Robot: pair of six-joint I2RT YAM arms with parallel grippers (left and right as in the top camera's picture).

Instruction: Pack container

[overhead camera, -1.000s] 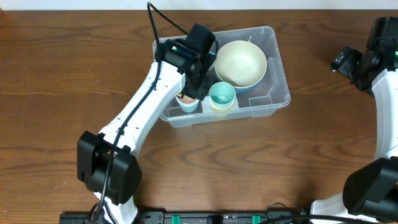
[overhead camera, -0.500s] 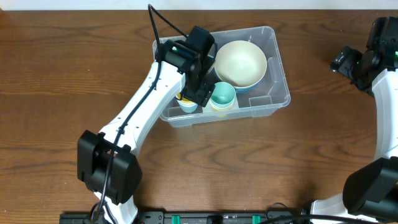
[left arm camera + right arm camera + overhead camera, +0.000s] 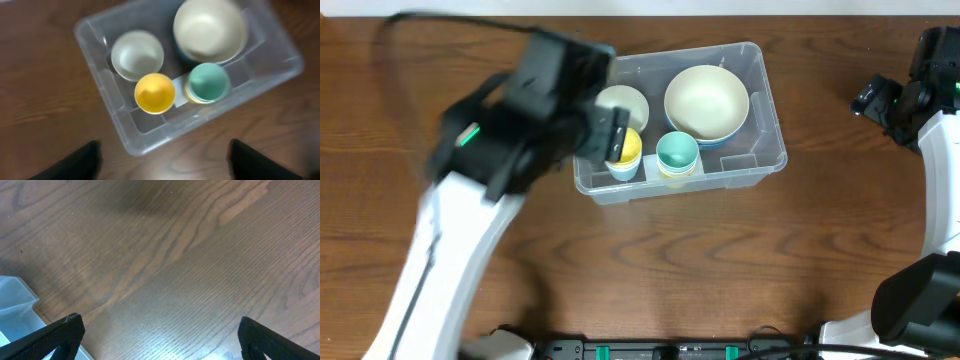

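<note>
1. Overhead, we find the container [image 3: 772, 110] at the 12 o'clock side of the table [image 3: 720, 270], with its long axis roughly 9-to-3 and slightly tilted.
2. The left gripper [image 3: 170, 169] hovers over its 9 o'clock end, fingers spread and empty. From them, the container lies at 3 o'clock.
3. Inside we count a cream bowl [image 3: 210, 30], pale bowl [image 3: 137, 54], yellow cup [image 3: 155, 93] and teal cup [image 3: 210, 82].
4. The right gripper [image 3: 165, 340] is spread and empty, well apart at the container's 3 o'clock.
5. We judge the left arm nearer for any next reach.

White arm links, black joints, black cable.
</note>
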